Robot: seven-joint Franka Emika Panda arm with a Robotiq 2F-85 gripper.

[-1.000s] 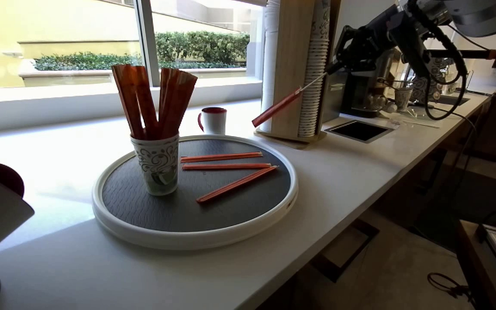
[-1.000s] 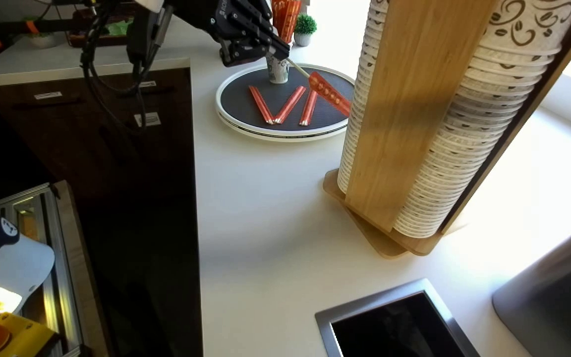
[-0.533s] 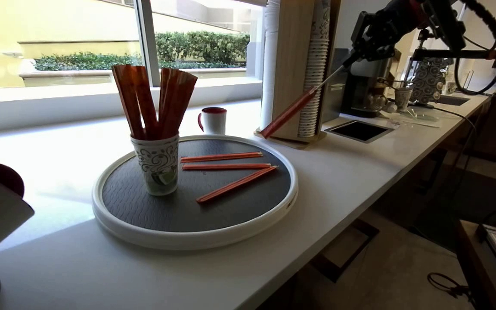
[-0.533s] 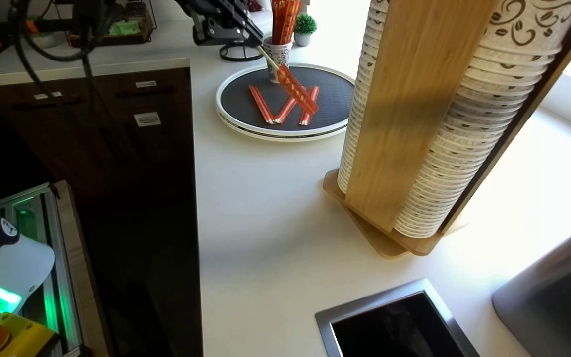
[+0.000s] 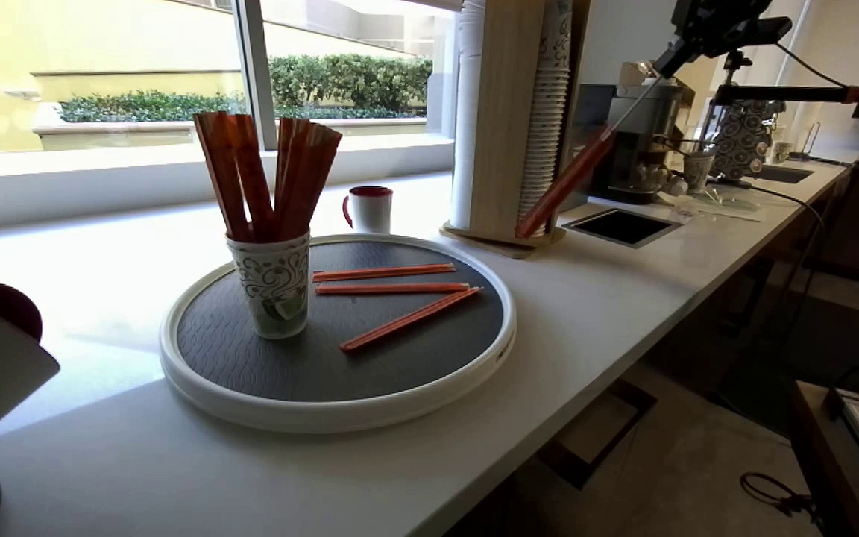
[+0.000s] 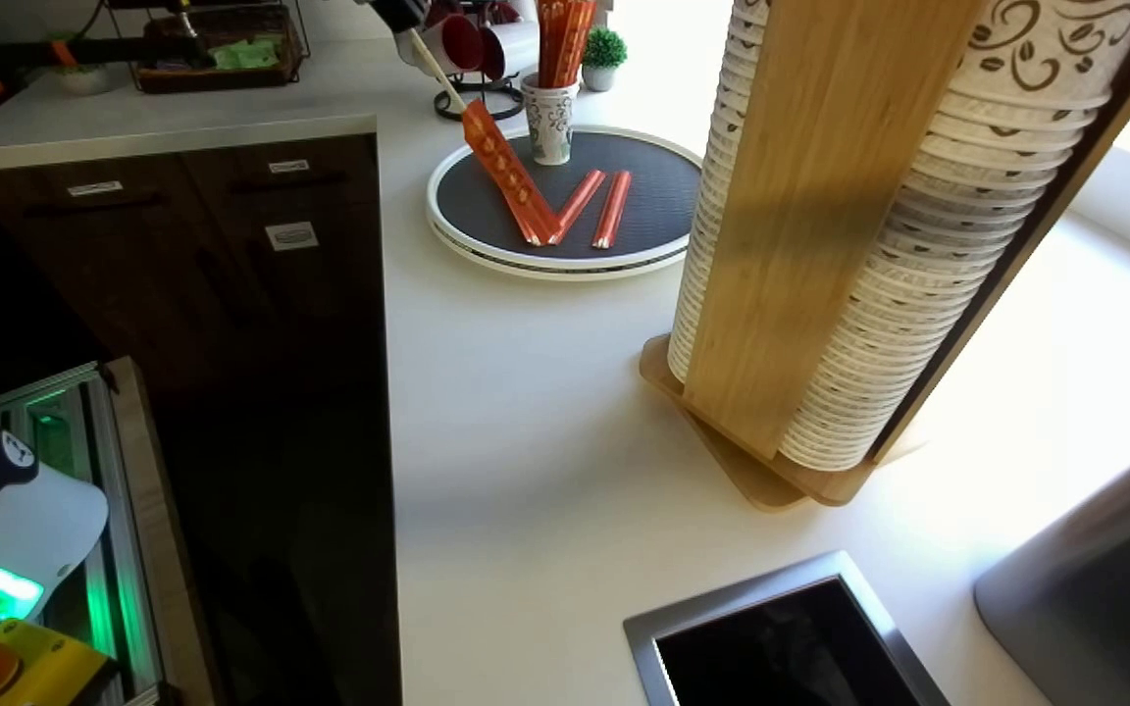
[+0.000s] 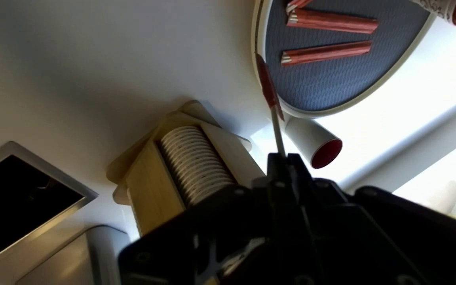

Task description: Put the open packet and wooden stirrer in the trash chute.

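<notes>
Wooden stirrer [image 7: 277, 130] pinched in gripper [image 7: 285, 158], red packet [image 5: 567, 182] dangling off it, left of trash chute [image 5: 653, 235] in an exterior view!

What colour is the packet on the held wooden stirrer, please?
The packet is red-orange with paler yellowish markings; it shows best in an exterior view.

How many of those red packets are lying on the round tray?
3: the first packet, nearest the mug; the middle packet; and the slanted packet, farthest from the mug. None seems hidden.
</notes>
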